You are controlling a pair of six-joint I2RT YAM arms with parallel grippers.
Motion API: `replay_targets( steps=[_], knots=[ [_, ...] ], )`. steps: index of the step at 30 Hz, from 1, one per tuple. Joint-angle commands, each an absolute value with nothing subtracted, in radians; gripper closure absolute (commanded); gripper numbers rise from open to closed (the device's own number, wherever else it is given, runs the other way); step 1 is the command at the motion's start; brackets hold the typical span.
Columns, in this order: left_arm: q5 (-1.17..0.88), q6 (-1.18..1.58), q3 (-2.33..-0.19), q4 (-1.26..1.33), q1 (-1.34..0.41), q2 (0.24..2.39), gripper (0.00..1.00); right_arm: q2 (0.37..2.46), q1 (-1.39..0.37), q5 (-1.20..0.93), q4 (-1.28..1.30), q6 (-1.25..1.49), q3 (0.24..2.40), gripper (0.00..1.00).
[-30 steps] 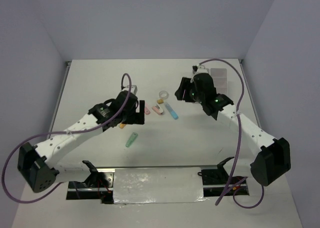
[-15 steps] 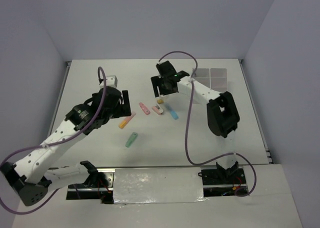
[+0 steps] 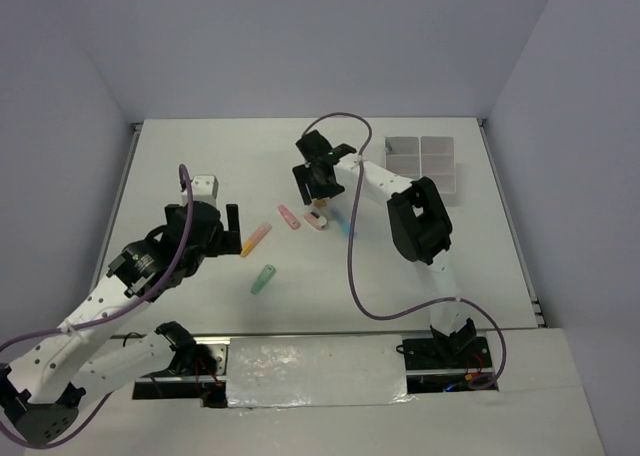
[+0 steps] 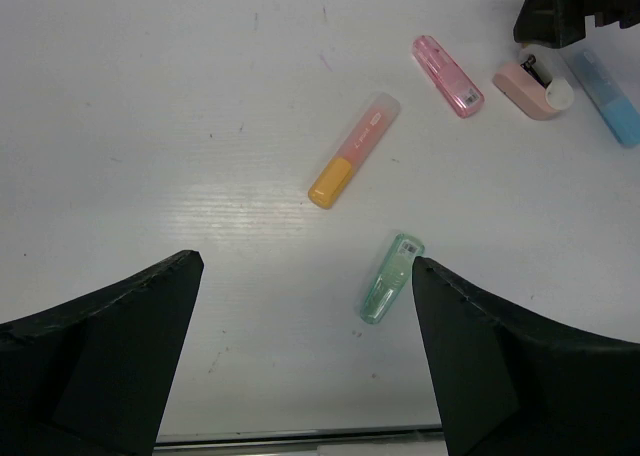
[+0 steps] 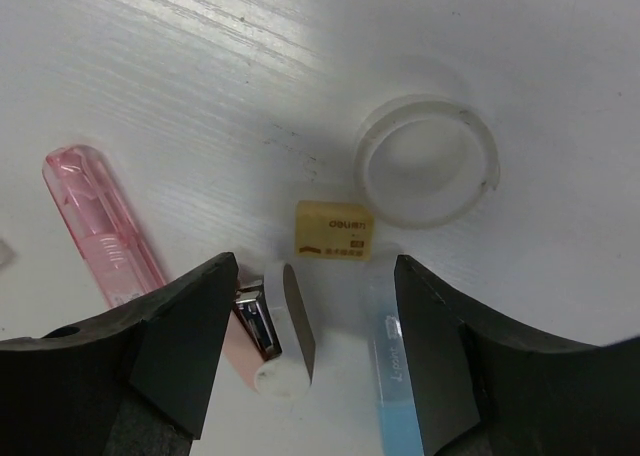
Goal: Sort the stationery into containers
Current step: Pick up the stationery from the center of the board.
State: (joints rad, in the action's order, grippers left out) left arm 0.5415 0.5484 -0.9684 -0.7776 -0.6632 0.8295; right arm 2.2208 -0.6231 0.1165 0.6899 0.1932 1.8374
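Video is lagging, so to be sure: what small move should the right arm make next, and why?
Probably ease the right pincer forward and down onto the tan eraser. Its fingers stand open and empty, and the eraser lies just beyond their gap; the tape ring and pink-and-white piece lie close, so go gently.

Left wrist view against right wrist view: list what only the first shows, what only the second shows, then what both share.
Only the left wrist view: the orange stick and the green stick, lying apart from the rest.
Only the right wrist view: the white tape ring and the tan block just beside it.
Both: the clear pink stick, the pale pink piece with a white end, and the blue stick.
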Motion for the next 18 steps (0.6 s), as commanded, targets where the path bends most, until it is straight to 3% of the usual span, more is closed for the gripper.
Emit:
replay_targets(
  steps=[1, 8, 11, 14, 15, 18],
  knots=[
    [0.526, 0.517, -0.976, -0.730, -0.658, 0.845, 0.01, 2.252, -0.638, 0.133, 0.716, 0.202, 1.893, 0.28],
    [0.506, 0.506, -0.971, -0.721, -0.658, 0.838, 0.01, 2.322, -0.638, 0.169, 0.712, 0.230, 1.927, 0.30],
    [0.503, 0.506, -0.968, -0.718, -0.658, 0.833, 0.01, 2.350, -0.638, 0.172, 0.725, 0.232, 1.959, 0.38],
    [0.502, 0.503, -0.968, -0.718, -0.658, 0.833, 0.01, 2.364, -0.638, 0.173, 0.727, 0.242, 1.976, 0.51],
    [0.500, 0.503, -0.968, -0.718, -0.658, 0.836, 0.01, 2.361, -0.638, 0.176, 0.724, 0.244, 1.976, 0.59],
    [0.494, 0.499, -0.966, -0.715, -0.660, 0.841, 0.01, 2.320, -0.640, 0.140, 0.693, 0.252, 1.942, 0.68]
  ],
)
